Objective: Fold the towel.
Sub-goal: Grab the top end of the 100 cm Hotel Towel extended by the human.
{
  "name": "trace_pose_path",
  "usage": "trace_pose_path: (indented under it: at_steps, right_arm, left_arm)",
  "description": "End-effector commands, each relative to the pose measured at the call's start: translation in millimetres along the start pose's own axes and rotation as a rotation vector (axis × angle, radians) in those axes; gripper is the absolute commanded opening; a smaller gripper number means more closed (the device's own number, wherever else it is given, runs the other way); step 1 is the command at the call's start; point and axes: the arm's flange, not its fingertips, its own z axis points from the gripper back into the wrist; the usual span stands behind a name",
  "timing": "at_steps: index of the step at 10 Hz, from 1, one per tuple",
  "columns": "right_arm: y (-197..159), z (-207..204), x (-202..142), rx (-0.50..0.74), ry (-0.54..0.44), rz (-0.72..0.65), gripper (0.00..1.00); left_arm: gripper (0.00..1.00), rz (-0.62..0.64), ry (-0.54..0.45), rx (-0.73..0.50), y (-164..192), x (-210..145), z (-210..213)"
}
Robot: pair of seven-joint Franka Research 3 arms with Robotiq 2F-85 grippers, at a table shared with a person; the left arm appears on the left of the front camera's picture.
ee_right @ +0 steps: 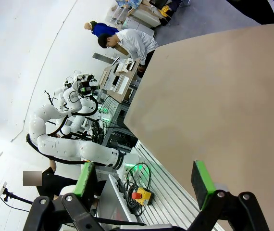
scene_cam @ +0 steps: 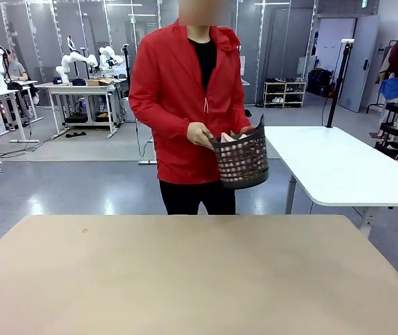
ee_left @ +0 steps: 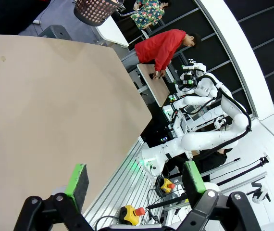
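Note:
A person in a red jacket stands at the far side of the table, holding a dark mesh basket in both hands. The salmon-pink towel is bunched inside it, a bit of it showing above the rim. In the left wrist view the basket sits at the top edge, past the table's far end. My left gripper hangs open above the table's side edge, nothing between its green pads. My right gripper is open too, over the opposite side edge, with nothing in it.
The tan tabletop is bare. A white table stands behind to the right of the person. Below each table edge run aluminium rails with red emergency-stop buttons.

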Motion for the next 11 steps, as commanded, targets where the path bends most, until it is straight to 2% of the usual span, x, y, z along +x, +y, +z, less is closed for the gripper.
trace_pose_path:
  at_steps: [1, 11]
  right_arm:
    - [0.2, 0.6, 2.1, 0.014, -0.014, 0.013, 1.00]
    - [0.2, 0.6, 2.1, 0.014, -0.014, 0.013, 1.00]
  left_arm:
    - [1.00, -0.008, -0.004, -0.012, 0.3, -0.6, 1.4]
    - [1.00, -0.008, -0.004, -0.012, 0.3, -0.6, 1.4]
